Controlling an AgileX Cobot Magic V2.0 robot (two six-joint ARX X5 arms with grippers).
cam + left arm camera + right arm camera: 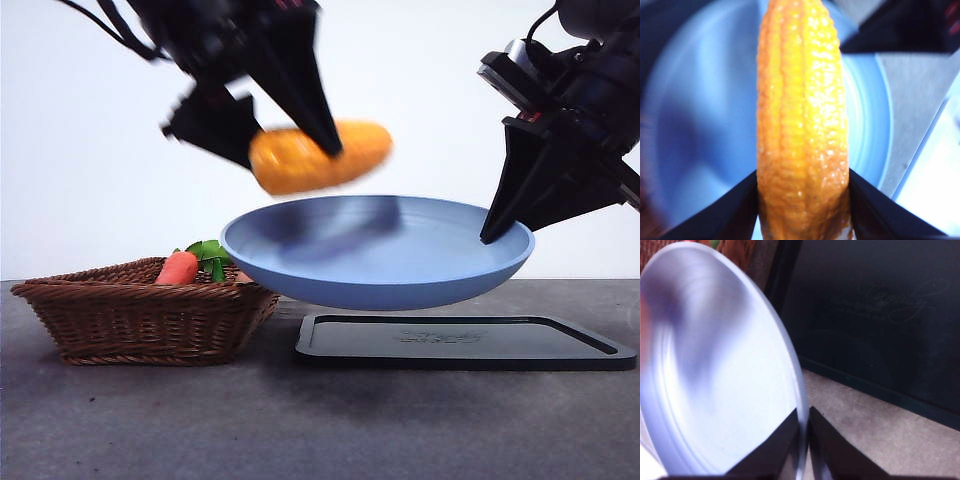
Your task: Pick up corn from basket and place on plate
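Jaws of the left gripper [802, 200] are clamped on the corn [320, 157], which hangs in the air above the left half of the plate [375, 285], not touching it. Right gripper [805, 440] pinches the plate's right rim and holds it tilted above the black tray [465, 345], clear of it. Basket [140, 315] at left holds a carrot [178, 268].

Step, as I read it: the placing. Next move calls for lowering the corn into the plate's middle, then opening. Risk: the tilted plate lets it roll.
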